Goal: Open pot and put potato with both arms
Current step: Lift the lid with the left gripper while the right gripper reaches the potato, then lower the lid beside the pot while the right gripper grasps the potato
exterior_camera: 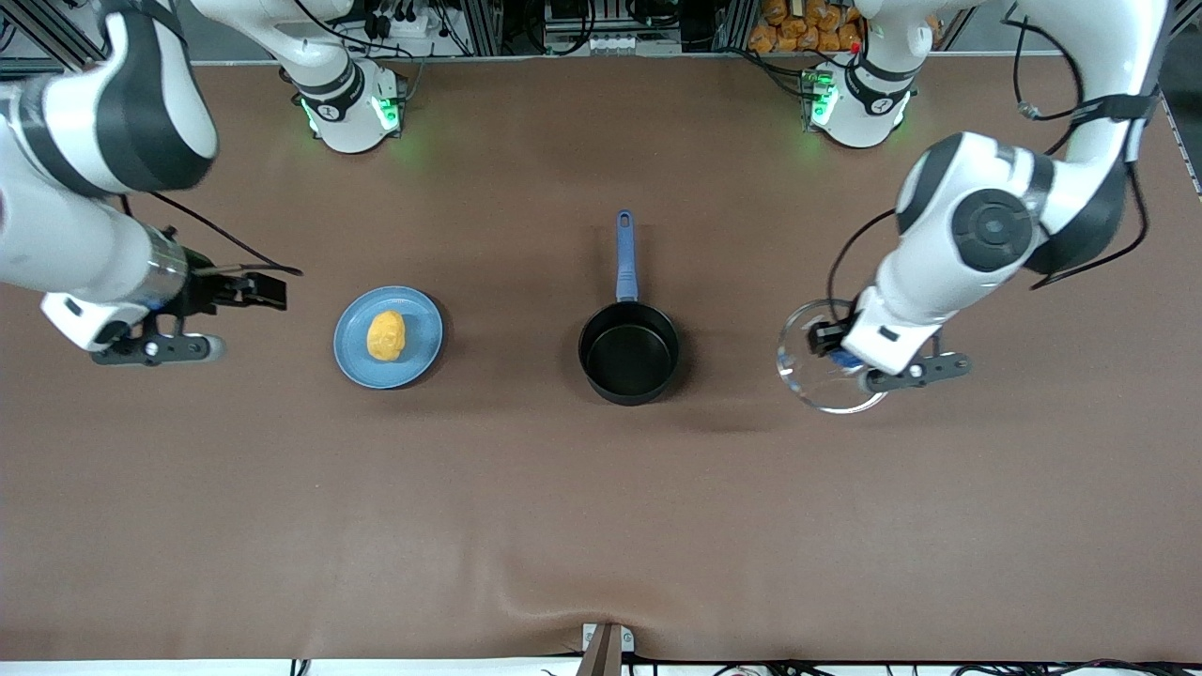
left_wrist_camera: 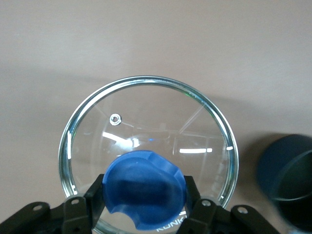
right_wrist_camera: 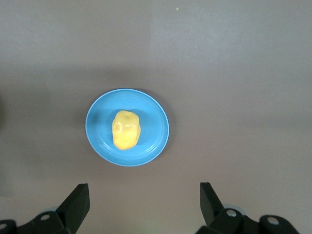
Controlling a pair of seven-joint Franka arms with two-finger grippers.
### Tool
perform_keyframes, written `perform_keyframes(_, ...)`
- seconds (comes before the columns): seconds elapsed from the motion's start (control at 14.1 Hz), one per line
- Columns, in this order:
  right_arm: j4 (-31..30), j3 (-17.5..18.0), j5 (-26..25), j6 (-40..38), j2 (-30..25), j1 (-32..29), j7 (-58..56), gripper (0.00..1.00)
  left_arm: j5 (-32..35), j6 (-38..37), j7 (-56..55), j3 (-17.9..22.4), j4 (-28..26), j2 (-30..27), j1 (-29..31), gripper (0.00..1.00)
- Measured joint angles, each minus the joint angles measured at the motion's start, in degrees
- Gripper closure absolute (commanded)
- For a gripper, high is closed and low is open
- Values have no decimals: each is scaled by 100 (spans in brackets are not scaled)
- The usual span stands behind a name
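One pot (exterior_camera: 628,352), one glass lid (exterior_camera: 819,361), one potato (exterior_camera: 386,335), one plate (exterior_camera: 424,330), two arms (exterior_camera: 977,235)

Clear glass lid (left_wrist_camera: 146,126) with metal rim, matt brown table (exterior_camera: 563,526)

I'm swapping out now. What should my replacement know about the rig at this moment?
Left pincer: shut on the glass lid's blue knob, toward the left arm's end of the table.
Right pincer: open, holding nothing, beside the plate.
Pot: mid-table, uncovered, nothing inside.
Potato: on the plate.
Done: lid off.
Left: move the potato into the pot.
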Motion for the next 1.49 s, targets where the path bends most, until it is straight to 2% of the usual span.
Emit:
perform_keyframes(0.28, -989, -3, 464, 1020, 21, 2, 19, 0, -5, 626, 482, -53, -696, -149, 443, 86)
perform_keyframes(0.57, -1997, 1, 538, 2499, 102, 114, 26, 0, 1, 2010, 759, -46, -1658, -81, 661, 86)
perform_keyframes(0.71, -2285, 2, 540, 2989, 262, 181, 46, 0, 159, 2471, 941, -41, -1991, 24, 823, 86)
perform_keyframes(1.06, -2626, 3, 549, 3997, 726, 391, 142, 0, 685, 2738, 958, -39, -2104, 373, 1076, 86)
perform_keyframes(1.42, -2687, -1, 553, 4373, 1102, 409, 205, 0, 990, 2871, 960, -38, -2101, 730, 1155, 86)
perform_keyframes(1.49, -2686, 0, 553, 4422, 1169, 423, 254, 0, 992, 2882, 960, -38, -2092, 760, 1160, 74)
